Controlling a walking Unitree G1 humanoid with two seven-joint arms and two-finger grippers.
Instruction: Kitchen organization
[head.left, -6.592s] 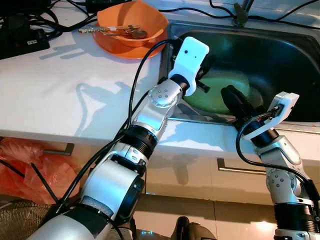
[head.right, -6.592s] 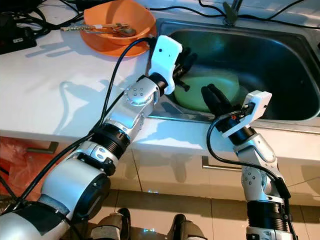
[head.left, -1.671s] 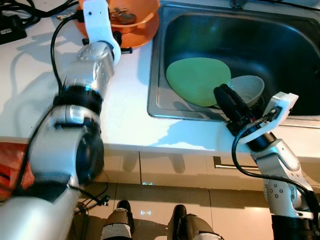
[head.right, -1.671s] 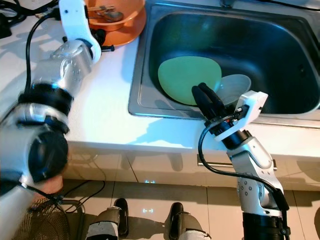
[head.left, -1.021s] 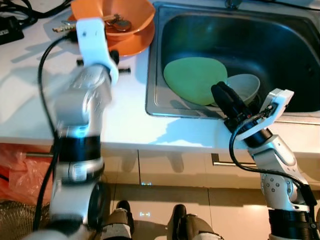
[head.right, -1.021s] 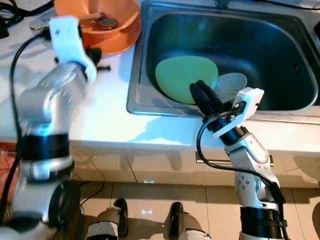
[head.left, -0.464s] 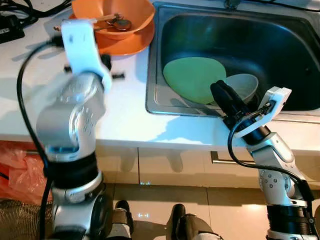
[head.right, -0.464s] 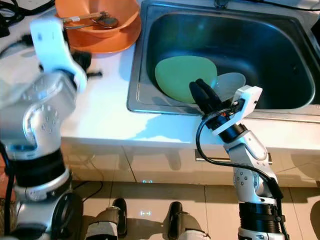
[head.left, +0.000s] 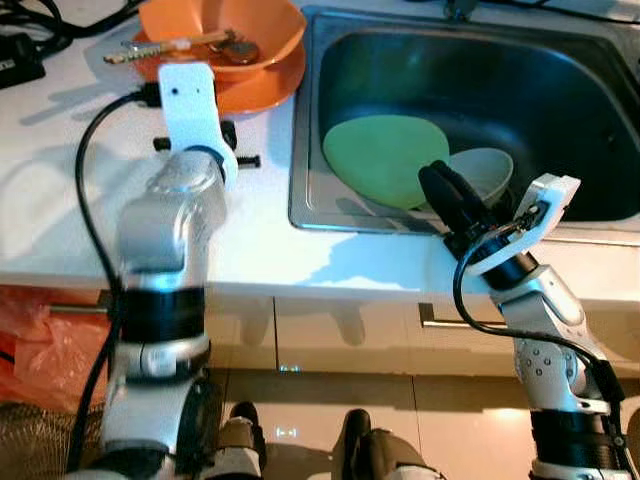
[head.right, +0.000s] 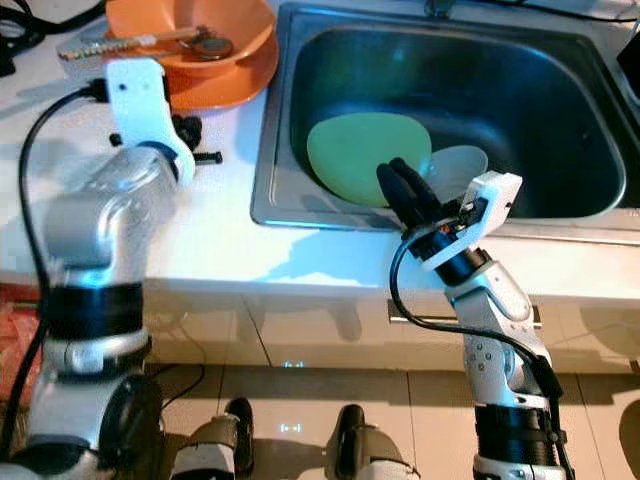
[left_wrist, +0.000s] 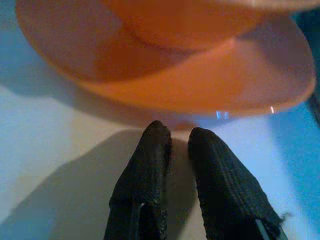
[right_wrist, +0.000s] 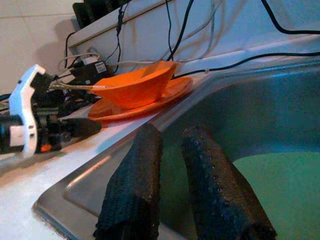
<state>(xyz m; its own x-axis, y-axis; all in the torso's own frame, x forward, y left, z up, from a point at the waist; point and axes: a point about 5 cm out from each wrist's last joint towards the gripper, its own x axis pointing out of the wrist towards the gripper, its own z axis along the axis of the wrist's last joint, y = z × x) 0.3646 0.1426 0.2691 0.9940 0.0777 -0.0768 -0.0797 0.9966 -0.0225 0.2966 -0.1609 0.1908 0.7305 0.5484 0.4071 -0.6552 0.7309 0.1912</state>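
An orange bowl (head.left: 222, 28) holding cutlery (head.left: 170, 46) sits on an orange plate (head.left: 262, 88) on the white counter (head.left: 60, 170), beside the steel sink (head.left: 560, 90). In the sink, a green plate (head.left: 385, 158) leans tilted, a pale bowl (head.left: 488, 170) touching it.

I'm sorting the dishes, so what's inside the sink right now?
The sink holds a green plate with a pale bowl beside it. The right claw covers part of both.

white counter (head.left: 60, 190) | orange plate (head.left: 262, 92) | cables (head.left: 40, 20)
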